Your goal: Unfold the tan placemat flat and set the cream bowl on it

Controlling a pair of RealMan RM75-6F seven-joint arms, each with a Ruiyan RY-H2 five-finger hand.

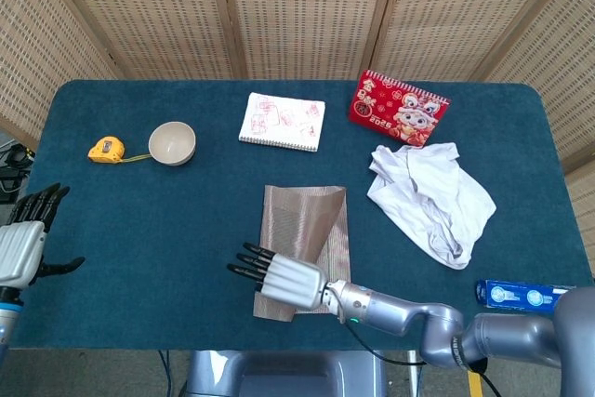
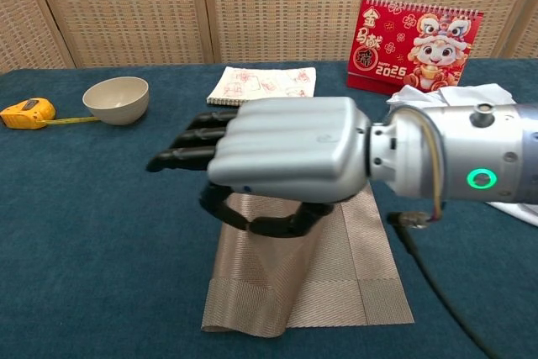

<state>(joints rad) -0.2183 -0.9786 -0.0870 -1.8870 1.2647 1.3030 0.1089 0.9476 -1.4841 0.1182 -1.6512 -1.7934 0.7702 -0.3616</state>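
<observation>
The tan placemat [image 1: 311,225] lies folded at the table's front centre, its top layer lifted and peeling leftward [image 2: 336,279]. My right hand [image 1: 279,276] hovers over the mat's front left corner, fingers pointing left. In the chest view the right hand [image 2: 277,161] pinches the raised flap between thumb and fingers. The cream bowl [image 1: 172,143] stands upright at the back left [image 2: 116,99], far from both hands. My left hand [image 1: 26,241] hangs open past the table's left edge, holding nothing.
A yellow tape measure [image 1: 106,149] lies left of the bowl. A notebook [image 1: 282,121] and a red calendar [image 1: 398,107] sit at the back. A crumpled white cloth [image 1: 432,197] lies right of the mat, with a blue box [image 1: 530,297] near the front right edge.
</observation>
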